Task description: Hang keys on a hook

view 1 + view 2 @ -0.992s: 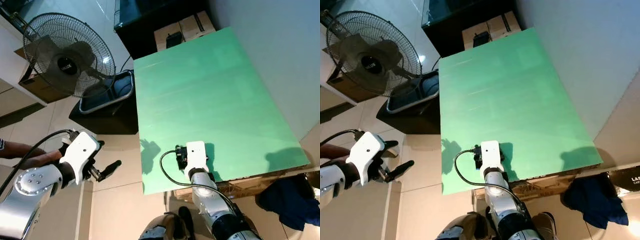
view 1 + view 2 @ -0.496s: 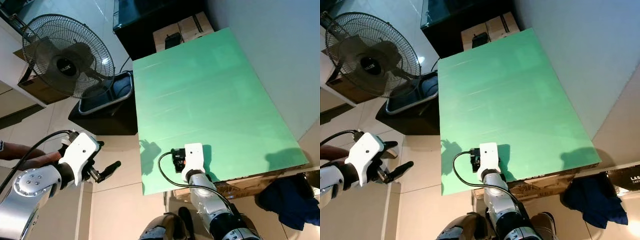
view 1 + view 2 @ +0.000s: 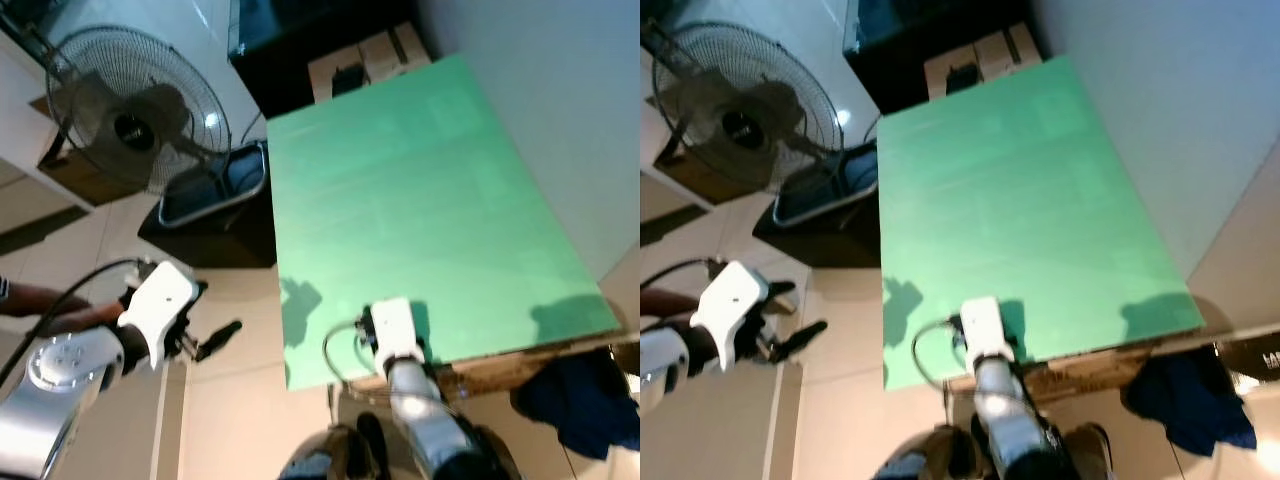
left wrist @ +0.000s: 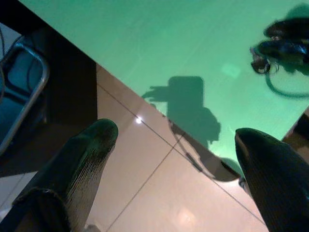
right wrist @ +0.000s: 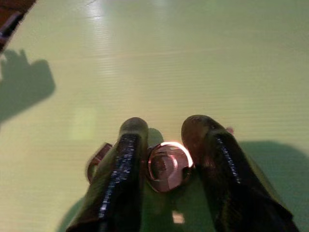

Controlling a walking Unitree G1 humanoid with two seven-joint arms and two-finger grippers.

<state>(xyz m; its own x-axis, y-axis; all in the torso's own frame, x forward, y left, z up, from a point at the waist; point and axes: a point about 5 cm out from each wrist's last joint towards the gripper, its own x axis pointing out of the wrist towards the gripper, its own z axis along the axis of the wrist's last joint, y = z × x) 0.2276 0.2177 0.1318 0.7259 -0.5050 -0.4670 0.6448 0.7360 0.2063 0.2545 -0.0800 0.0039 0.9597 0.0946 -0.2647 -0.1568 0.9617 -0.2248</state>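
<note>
A coppery round key piece [image 5: 168, 166] with a ring [image 5: 96, 159] beside it lies on the green table [image 3: 400, 180], close to the near edge. In the right wrist view my right gripper [image 5: 165, 126] has its two black fingers pressed against either side of the keys. From the head, my right arm's white wrist [image 3: 392, 325] covers that spot. My left gripper [image 3: 215, 312] hangs over the tiled floor left of the table, its fingers [image 4: 91, 145] wide apart and holding nothing.
A standing fan [image 3: 125, 120] and a dark tray with a metal rim [image 3: 215, 190] sit left of the table. Cardboard boxes [image 3: 365, 60] stand beyond the far end. A blue cloth [image 3: 585, 400] lies at the lower right. A person's arm [image 3: 40, 300] is at the left edge.
The head views have gone blurred. My right wrist has slid a little toward the table's near edge. The left arm stays where it was.
</note>
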